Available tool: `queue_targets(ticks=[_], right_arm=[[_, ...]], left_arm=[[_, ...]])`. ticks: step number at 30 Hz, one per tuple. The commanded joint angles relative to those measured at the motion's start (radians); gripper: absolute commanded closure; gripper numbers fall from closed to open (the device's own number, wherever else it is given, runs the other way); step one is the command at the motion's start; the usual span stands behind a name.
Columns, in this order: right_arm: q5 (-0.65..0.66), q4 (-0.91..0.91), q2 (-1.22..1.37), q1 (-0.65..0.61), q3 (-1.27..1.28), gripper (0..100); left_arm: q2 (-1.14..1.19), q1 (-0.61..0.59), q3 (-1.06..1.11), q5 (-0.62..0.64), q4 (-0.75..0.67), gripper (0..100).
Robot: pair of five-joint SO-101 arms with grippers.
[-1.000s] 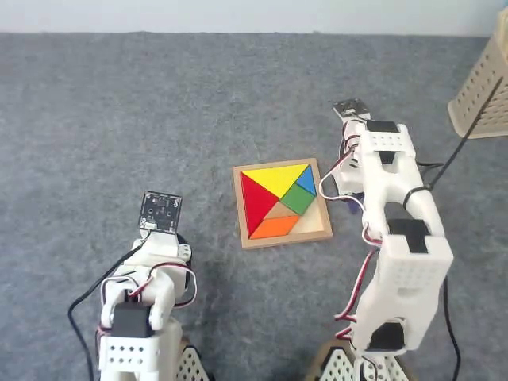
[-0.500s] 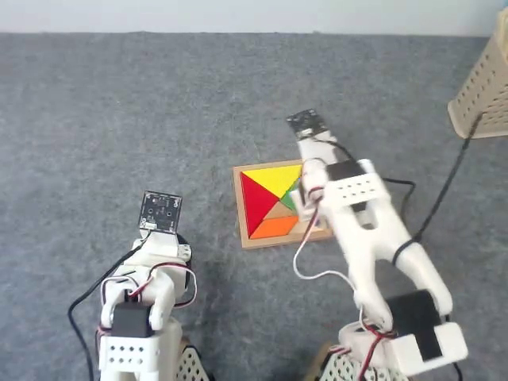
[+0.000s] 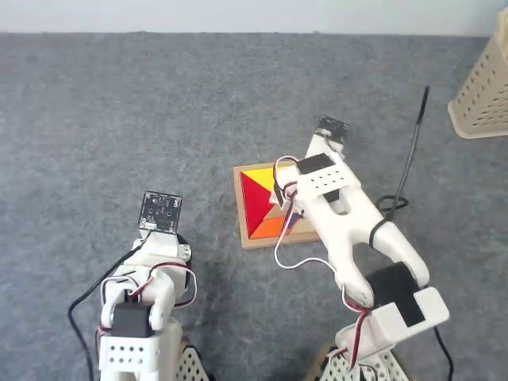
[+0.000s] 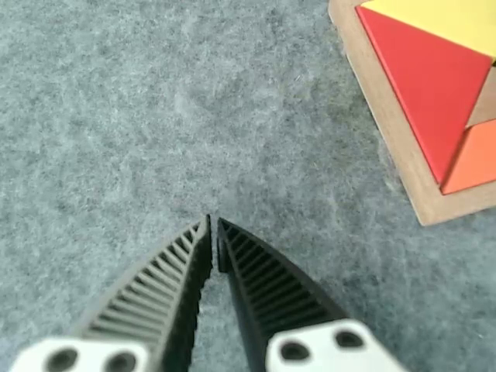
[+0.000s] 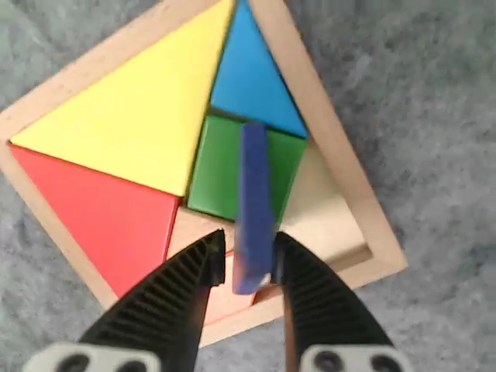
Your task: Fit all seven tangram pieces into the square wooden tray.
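The right arm [image 3: 333, 210] hangs over the tray [image 3: 239, 208] and covers its right part; a red piece [image 3: 254, 205], a yellow piece [image 3: 264, 175] and an orange piece [image 3: 270, 228] show beside it.

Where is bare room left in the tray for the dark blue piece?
Bare tray floor, bordered by the green square, light blue triangle and rim. The side with the yellow triangle and red triangle is crowded.

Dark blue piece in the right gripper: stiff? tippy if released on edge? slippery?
Likely rigid: the dark blue piece shows straight, unbent edges in the right gripper. Held upright on its thin edge over the green square, it would probably topple flat if released. Its smooth painted faces may slide easily on the tray.
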Motion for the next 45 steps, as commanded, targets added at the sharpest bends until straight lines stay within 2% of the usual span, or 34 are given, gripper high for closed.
queue_targets(ticks=[1, 10, 18, 20, 27, 31, 34, 39, 45], right_arm=[[-0.038, 0.018, -0.015, -0.012, -0.057, 88.3], [-0.031, 0.13, -0.107, 0.025, -0.078, 88.2], [0.031, 0.2, -0.259, 0.039, -0.063, 88.2], [0.054, 0.143, -0.268, 0.041, -0.035, 88.5], [0.364, -0.189, -0.266, 0.042, 0.183, 88.8], [0.471, -0.216, -0.321, 0.044, 0.209, 99.8], [0.557, -0.22, -0.403, 0.044, 0.27, 97.2], [0.571, -0.265, -0.579, 0.044, 0.388, 99.2], [0.572, -0.398, -0.812, 0.044, 0.591, 99.2]], left_arm=[[-0.003, -0.005, -0.005, 0.009, 0.005, 99], [-0.003, -0.005, -0.005, 0.009, 0.005, 99], [-0.003, -0.005, -0.005, 0.009, 0.005, 99], [-0.003, -0.005, -0.005, 0.009, 0.005, 99], [-0.003, -0.005, -0.005, 0.009, 0.005, 99], [-0.003, -0.005, -0.005, 0.009, 0.005, 99], [-0.003, -0.005, -0.005, 0.009, 0.005, 99], [-0.003, -0.005, -0.005, 0.009, 0.005, 99], [-0.003, -0.005, -0.005, 0.009, 0.005, 99]])
